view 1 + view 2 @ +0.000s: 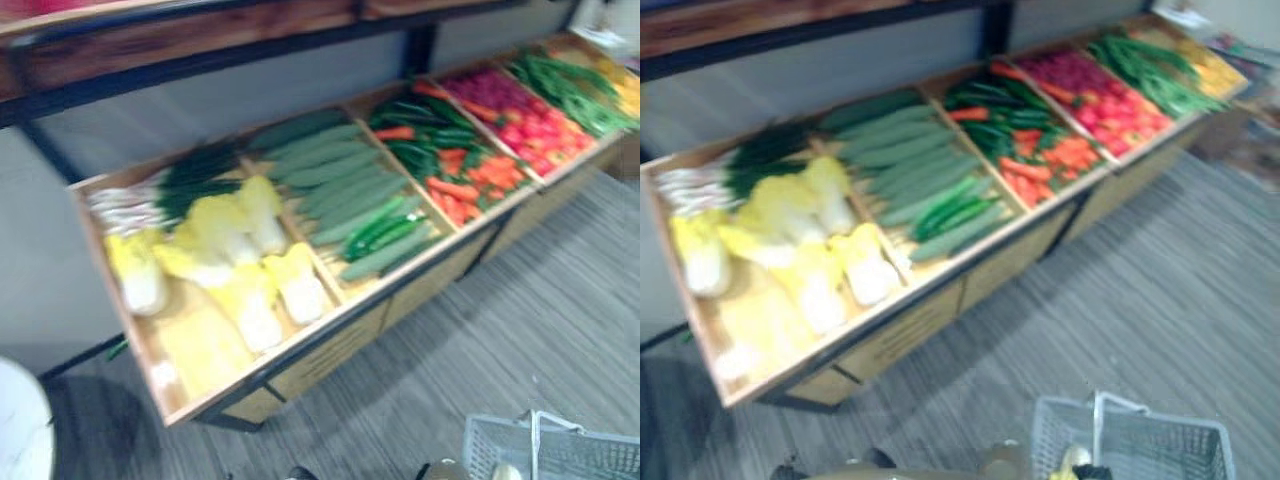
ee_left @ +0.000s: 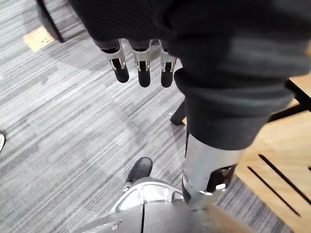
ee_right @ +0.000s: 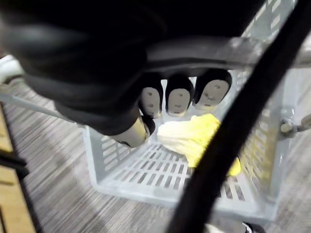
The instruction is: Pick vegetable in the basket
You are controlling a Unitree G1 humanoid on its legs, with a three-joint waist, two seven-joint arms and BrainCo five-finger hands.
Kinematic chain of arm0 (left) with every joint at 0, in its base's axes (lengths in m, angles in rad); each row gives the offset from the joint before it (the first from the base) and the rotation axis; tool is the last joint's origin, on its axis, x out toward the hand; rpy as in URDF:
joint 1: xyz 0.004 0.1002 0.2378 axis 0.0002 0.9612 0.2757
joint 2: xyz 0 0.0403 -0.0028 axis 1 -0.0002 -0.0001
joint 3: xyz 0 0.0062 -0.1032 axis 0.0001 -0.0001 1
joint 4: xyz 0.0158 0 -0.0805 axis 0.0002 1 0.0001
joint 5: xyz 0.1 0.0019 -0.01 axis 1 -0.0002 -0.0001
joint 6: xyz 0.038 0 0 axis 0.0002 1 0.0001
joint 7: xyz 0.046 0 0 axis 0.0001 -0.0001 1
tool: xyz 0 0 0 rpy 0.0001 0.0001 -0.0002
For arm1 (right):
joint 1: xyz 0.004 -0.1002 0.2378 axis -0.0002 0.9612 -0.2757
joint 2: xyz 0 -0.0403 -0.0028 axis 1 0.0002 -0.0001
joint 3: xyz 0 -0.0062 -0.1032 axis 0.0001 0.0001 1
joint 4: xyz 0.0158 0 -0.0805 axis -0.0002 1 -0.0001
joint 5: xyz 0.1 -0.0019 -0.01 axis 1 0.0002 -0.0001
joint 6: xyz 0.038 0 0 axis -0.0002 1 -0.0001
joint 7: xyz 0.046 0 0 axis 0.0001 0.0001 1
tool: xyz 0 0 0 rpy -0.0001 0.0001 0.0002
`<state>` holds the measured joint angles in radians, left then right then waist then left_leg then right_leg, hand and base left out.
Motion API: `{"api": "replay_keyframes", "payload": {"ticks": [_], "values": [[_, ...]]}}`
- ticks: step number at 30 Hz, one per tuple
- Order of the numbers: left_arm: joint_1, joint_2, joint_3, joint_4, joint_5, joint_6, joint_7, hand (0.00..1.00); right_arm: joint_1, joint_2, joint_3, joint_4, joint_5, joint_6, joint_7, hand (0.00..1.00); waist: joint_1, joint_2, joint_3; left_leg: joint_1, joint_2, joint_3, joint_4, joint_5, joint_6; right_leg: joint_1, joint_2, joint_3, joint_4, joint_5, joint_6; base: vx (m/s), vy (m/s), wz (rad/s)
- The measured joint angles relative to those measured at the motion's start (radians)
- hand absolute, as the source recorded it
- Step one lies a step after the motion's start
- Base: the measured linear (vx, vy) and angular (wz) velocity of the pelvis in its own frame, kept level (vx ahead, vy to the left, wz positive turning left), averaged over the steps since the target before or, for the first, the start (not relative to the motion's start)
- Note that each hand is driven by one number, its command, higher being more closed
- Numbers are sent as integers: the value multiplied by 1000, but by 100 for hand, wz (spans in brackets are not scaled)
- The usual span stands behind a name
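**Cabbage (image 3: 194,138) in basket (image 3: 146,172), right hand (image 3: 179,94) on handle (image 3: 233,53)**

Right wrist view: pale yellow leafy head lies on the grey slatted bottom of the basket, close to one side wall. Part of it is covered, so full outline can't be read. Right hand's fingers are curled round the grey handle bar, thumb tucked below (clamped on it, nothing else in the grip).

Head views: basket sits at the lower edge on the robot's right, cut off by the frame. A small yellow bit shows inside; too blurred to say more.

Left hand (image 2: 141,63): fingers hang straight, side by side, holding nothing, above the striped grey floor (image 2: 73,126).

Wooden display stand (image 1: 340,305) slopes across the head views, all blurred. Bins from robot's left:
- yellow-white heads (image 1: 235,260) w/ dark greens (image 1: 200,170) behind
- cucumbers (image 1: 340,180)
- green and orange mix (image 1: 450,155), kinds not readable
- red veg (image 1: 520,115)
- long green veg (image 1: 565,85); the bin past it is cut off at the frame edge
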<state>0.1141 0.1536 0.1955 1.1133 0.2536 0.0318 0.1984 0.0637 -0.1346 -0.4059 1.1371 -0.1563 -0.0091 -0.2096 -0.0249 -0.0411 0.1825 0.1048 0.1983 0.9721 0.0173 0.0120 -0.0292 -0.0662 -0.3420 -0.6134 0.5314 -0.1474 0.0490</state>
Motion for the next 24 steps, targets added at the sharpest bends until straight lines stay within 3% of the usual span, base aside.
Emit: {"api": "replay_keyframes", "payload": {"ticks": [1, 3, 6, 10, 12, 13, 16, 20, 21, 22, 24], "values": [[-4, -8, 6, 5, -3, 1, 0, 0, 0, -5, 0, 0, 0, 0, -1, 100, 0, 4, 1, -8, 11, 7, -3, 3, -6, 2, 36, 8, -64, 0, 1, -169, -285, -171], [-10, -27, 22, 3, -11, -1, 4, 0, -19, -14, -1, 2, 0, 4, -1, 100, 18, 35, -1, -27, 30, 42, -4, 23, -19, 41, 151, 24, -343, -4, 12, -211, -305, -170], [-15, -36, 30, 2, -13, -1, 7, 0, 30, -2, -17, 15, 2, 22, -1, 100, -4, 48, -3, -3, 85, 60, 40, 36, -23, 98, 229, 51, -493, 56, 7, -92, -195, -55], [-27, -33, 74, -8, -15, -4, 16, 0, 73, 41, -2, 17, 9, 22, 1, 100, -5, 35, -4, -13, 200, 80, 238, 32, -26, 119, 269, 106, -548, 72, -4, -66, -114, -48], [-14, -39, 100, -10, -14, -10, 16, 0, 59, 26, 25, 14, 6, 18, 1, 100, -1, 39, -3, -17, 269, 1, 389, 35, -23, 121, 290, 202, -546, 99, -47, 32, -69, -125], [-8, -53, 106, -8, -14, -11, 19, 0, 40, 8, 38, 14, 4, 15, 2, 100, -1, 35, 5, -50, 227, -180, 393, -15, -63, 119, 284, 267, -543, 108, -55, 49, -19, -146], [6, -98, 104, -7, -15, -23, 17, 0, -6, -40, 55, 17, 4, -7, 0, 100, 3, 60, 5, -66, 46, -603, 253, -113, -86, 89, 275, 424, -534, 126, -42, 11, 87, -163], [7, -101, 99, -7, -13, -33, 8, 0, -13, -46, 59, 16, 4, -22, -1, 100, 2, 71, 4, -89, 23, -775, 121, -105, -94, 71, 297, 523, -558, 137, -11, -39, 146, -92], [7, -106, 81, -7, -10, -36, 5, 0, -11, -58, 58, 16, 4, -21, -2, 100, 4, 99, 2, -92, 27, -817, 82, -80, -106, 68, 315, 546, -572, 150, 8, -47, 207, -58], [6, -102, 76, -5, -4, -38, 1, 0, -14, -61, 58, 18, 4, -19, -2, 100, 7, 103, 3, -88, 29, -816, 83, -106, -126, 70, 312, 560, -582, 155, 16, -31, 265, -57], [9, -72, 40, -8, 32, -44, -8, 0, -6, -28, 68, 15, 4, -25, -1, 100, 5, 67, -3, -99, -29, -769, 97, -141, -106, 74, 253, 576, -622, 197, 62, 38, 256, -43]]}}
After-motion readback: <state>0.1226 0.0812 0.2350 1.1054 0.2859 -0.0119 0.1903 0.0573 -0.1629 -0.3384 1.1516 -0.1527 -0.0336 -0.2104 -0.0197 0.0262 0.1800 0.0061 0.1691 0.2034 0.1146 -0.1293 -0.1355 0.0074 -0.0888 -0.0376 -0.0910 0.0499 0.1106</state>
